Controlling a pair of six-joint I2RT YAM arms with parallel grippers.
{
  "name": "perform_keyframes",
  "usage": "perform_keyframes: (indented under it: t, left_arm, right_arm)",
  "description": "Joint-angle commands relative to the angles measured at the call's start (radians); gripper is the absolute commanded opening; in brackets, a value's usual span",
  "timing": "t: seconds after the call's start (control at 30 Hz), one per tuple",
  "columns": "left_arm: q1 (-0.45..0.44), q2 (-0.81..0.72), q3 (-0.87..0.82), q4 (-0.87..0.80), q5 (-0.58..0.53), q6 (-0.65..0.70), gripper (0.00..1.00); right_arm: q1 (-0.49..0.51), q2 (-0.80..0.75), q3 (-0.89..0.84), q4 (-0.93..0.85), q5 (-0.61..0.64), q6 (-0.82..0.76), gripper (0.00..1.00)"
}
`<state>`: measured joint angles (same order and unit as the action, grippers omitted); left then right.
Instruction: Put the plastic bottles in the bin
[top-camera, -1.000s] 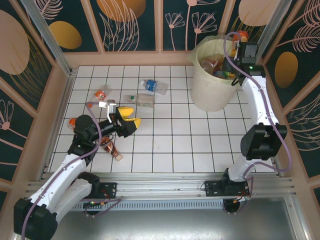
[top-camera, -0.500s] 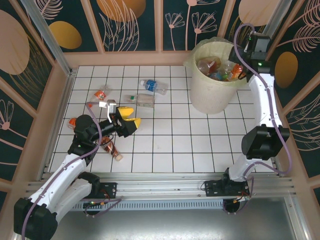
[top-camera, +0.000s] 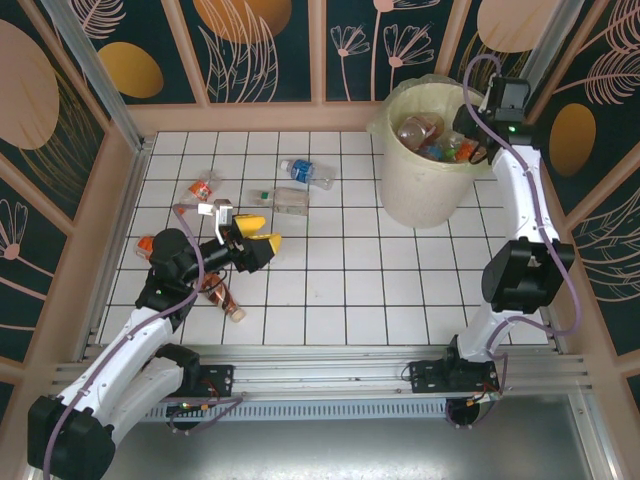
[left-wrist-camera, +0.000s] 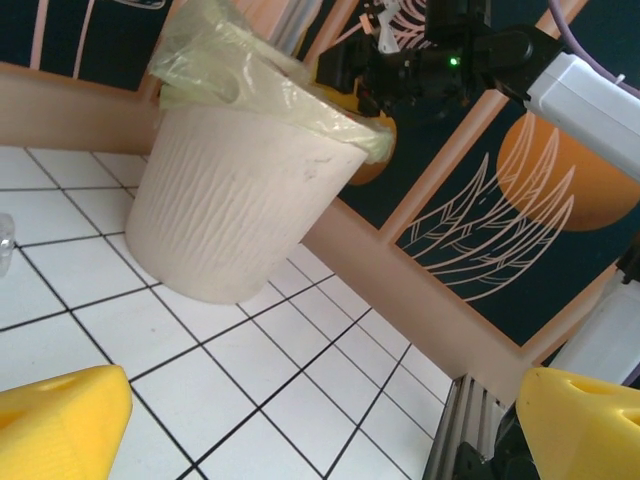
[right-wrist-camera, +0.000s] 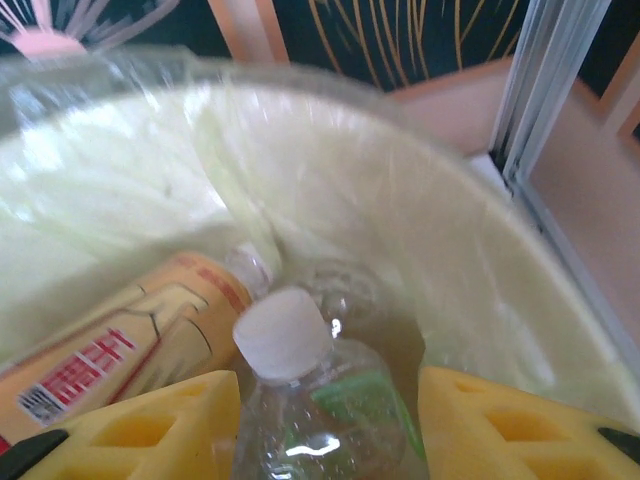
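- The white tiled table (top-camera: 340, 285) is fenced by patterned panels.
- The bin (top-camera: 418, 195) stands upright at the far right corner, lined with a pale green bag; the left wrist view shows its ribbed wall (left-wrist-camera: 225, 215) from the side. A heap of plastic bottles (top-camera: 428, 132) lies inside it.
- The right gripper (top-camera: 470, 138) reaches over the bin's right rim and points down into it. Its yellow fingers are partway closed (right-wrist-camera: 328, 378) on nothing; a white-capped bottle (right-wrist-camera: 285, 335) with a green label lies in the bin beyond them.
- The left gripper (top-camera: 262, 238) hangs above the tiles at the left, fingers spread wide (left-wrist-camera: 322, 400).
- An orange-labelled bottle (right-wrist-camera: 130, 360) lies in the bin just left of the white-capped one (red print on its label).
- Loose on the tiles, far and left of the left gripper:
  - a blue-labelled bottle (top-camera: 305, 172)
  - a clear green-capped bottle (top-camera: 282, 199)
  - a crushed red-labelled bottle (top-camera: 203, 186)
- A brown bottle (top-camera: 222, 297) lies beside the left arm, on its near side.
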<state>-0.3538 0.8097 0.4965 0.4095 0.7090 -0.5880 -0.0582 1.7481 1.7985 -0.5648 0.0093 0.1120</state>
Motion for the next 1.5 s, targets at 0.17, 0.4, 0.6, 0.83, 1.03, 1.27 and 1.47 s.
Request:
perform_keyframes:
  t: [0.17, 0.4, 0.6, 0.83, 1.03, 1.27, 1.47]
  left_arm:
    - [-0.003, -0.006, 0.103, -0.2, -0.187, -0.034, 0.99]
    - [-0.003, 0.012, 0.181, -0.419, -0.417, 0.001, 0.99]
    - [-0.003, 0.016, 0.228, -0.514, -0.535, -0.016, 0.99]
    - [-0.003, -0.082, 0.197, -0.533, -0.569, 0.081, 0.99]
    - [-0.002, -0.154, 0.204, -0.597, -0.41, 0.19, 0.99]
    - [-0.002, -0.266, 0.129, -0.601, -0.39, 0.271, 0.98]
    - [-0.002, -0.317, 0.035, -0.53, -0.355, 0.255, 0.99]
  right_arm:
    - [0.001, -0.065, -0.076, 0.05, -0.071, 0.052, 0.51]
    - [0.012, -0.156, -0.047, 0.138, -0.16, 0.069, 0.52]
    - [0.047, -0.314, -0.173, 0.237, -0.275, 0.054, 0.54]
    - [0.259, -0.406, -0.263, 0.25, -0.4, -0.076, 0.64]
    - [0.453, -0.374, -0.28, 0.227, -0.446, -0.145, 0.69]
    - [0.593, -0.205, -0.262, 0.198, -0.494, -0.248, 0.81]
    - [0.678, 0.007, -0.155, 0.137, -0.392, -0.336, 0.87]
